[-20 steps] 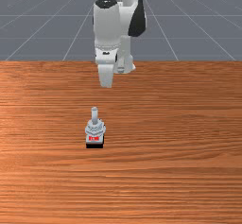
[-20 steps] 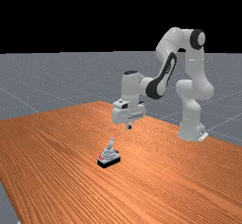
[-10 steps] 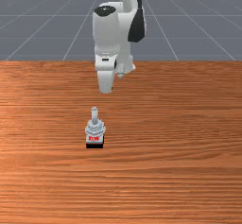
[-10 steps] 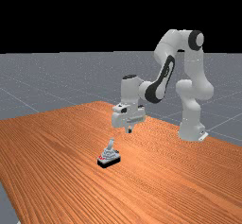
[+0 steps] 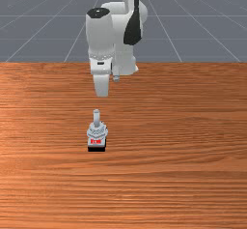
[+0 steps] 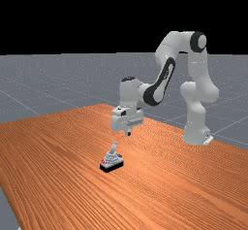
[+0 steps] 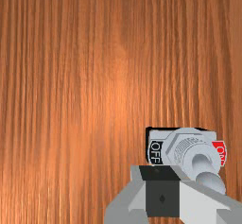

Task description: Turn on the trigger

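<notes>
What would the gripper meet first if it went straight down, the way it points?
Probably the table, just to the far view's right of the toggle switch; the gripper's height and clearance from the switch are hard to judge.

On the switch [image 7: 159,134], white "ON" reads on a red label [image 7: 219,148] and white "OFF" on a black label [image 7: 155,153]. With ON at twelve o'clock around the collar [image 7: 183,148], OFF sits at six. The front view's red lettering is too small to read.
</notes>
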You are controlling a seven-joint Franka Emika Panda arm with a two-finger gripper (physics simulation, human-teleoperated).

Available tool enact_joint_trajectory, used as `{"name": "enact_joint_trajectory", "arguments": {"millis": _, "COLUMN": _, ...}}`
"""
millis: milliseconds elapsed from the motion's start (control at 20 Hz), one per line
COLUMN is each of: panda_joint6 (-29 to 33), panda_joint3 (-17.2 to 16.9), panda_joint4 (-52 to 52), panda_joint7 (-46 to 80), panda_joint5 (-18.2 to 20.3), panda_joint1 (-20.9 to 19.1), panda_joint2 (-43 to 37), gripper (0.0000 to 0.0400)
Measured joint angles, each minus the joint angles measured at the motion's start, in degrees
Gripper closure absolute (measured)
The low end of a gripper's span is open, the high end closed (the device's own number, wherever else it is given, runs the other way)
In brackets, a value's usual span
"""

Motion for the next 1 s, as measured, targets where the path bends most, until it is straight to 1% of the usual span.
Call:
{"name": "enact_joint_trajectory", "arguments": {"millis": 200, "panda_joint6": -1.5, "panda_joint3": 0.2, "panda_joint4": 4.8, "panda_joint7": 0.4, "panda_joint5": 0.0, "panda_joint1": 0.0, "panda_joint2": 3.2, "gripper": 0.0400}}
{"name": "enact_joint_trajectory", "arguments": {"millis": 250, "panda_joint6": -1.9, "panda_joint3": -0.1, "panda_joint4": 6.1, "panda_joint7": 3.0, "panda_joint5": 0.0, "panda_joint1": 0.4, "panda_joint2": 4.1, "gripper": 0.0400}}
{"name": "enact_joint_trajectory", "arguments": {"millis": 300, "panda_joint6": -2.5, "panda_joint3": 0.0, "panda_joint4": 7.9, "panda_joint7": 2.9, "panda_joint5": 0.0, "panda_joint1": 0.4, "panda_joint2": 5.2, "gripper": 0.0400}}
{"name": "enact_joint_trajectory", "arguments": {"millis": 350, "panda_joint6": 0.0, "panda_joint3": 0.1, "panda_joint4": 8.5, "panda_joint7": 3.7, "panda_joint5": 0.6, "panda_joint1": 0.4, "panda_joint2": 6.1, "gripper": 0.0400}}
{"name": "enact_joint_trajectory", "arguments": {"millis": 400, "panda_joint6": -4.7, "panda_joint3": 1.1, "panda_joint4": 12.7, "panda_joint7": 1.5, "panda_joint5": 3.3, "panda_joint1": -0.6, "panda_joint2": 8.4, "gripper": 0.0400}}
{"name": "enact_joint_trajectory", "arguments": {"millis": 450, "panda_joint6": -6.0, "panda_joint3": 1.6, "panda_joint4": 15.6, "panda_joint7": 1.1, "panda_joint5": 4.1, "panda_joint1": -1.0, "panda_joint2": 10.2, "gripper": 0.0400}}
{"name": "enact_joint_trajectory", "arguments": {"millis": 500, "panda_joint6": -2.0, "panda_joint3": 0.5, "panda_joint4": 15.0, "panda_joint7": 3.6, "panda_joint5": 1.2, "panda_joint1": 0.3, "panda_joint2": 10.3, "gripper": 0.0400}}
{"name": "enact_joint_trajectory", "arguments": {"millis": 550, "panda_joint6": -7.6, "panda_joint3": 0.1, "panda_joint4": 18.3, "panda_joint7": 4.5, "panda_joint5": 0.3, "panda_joint1": 0.7, "panda_joint2": 11.8, "gripper": 0.0400}}
{"name": "enact_joint_trajectory", "arguments": {"millis": 600, "panda_joint6": -10.1, "panda_joint3": 0.0, "panda_joint4": 18.8, "panda_joint7": 4.7, "panda_joint5": 0.0, "panda_joint1": 0.7, "panda_joint2": 11.9, "gripper": 0.0400}}
{"name": "enact_joint_trajectory", "arguments": {"millis": 700, "panda_joint6": -11.4, "panda_joint3": -0.1, "panda_joint4": 16.6, "panda_joint7": 4.8, "panda_joint5": -0.3, "panda_joint1": 0.8, "panda_joint2": 10.2, "gripper": 0.0400}}
{"name": "enact_joint_trajectory", "arguments": {"millis": 750, "panda_joint6": -10.5, "panda_joint3": -0.2, "panda_joint4": 14.3, "panda_joint7": 4.7, "panda_joint5": -0.4, "panda_joint1": 0.7, "panda_joint2": 8.8, "gripper": 0.0400}}
{"name": "enact_joint_trajectory", "arguments": {"millis": 800, "panda_joint6": -6.3, "panda_joint3": -0.1, "panda_joint4": 11.0, "panda_joint7": 4.2, "panda_joint5": 0.1, "panda_joint1": 0.5, "panda_joint2": 7.0, "gripper": 0.0400}}
{"name": "enact_joint_trajectory", "arguments": {"millis": 850, "panda_joint6": -4.3, "panda_joint3": -0.2, "panda_joint4": 9.7, "panda_joint7": 5.1, "panda_joint5": 0.4, "panda_joint1": 0.6, "panda_joint2": 6.3, "gripper": 0.0400}}
{"name": "enact_joint_trajectory", "arguments": {"millis": 1000, "panda_joint6": -4.1, "panda_joint3": -0.2, "panda_joint4": 9.0, "panda_joint7": 5.2, "panda_joint5": 0.4, "panda_joint1": 0.6, "panda_joint2": 5.9, "gripper": 0.0400}}
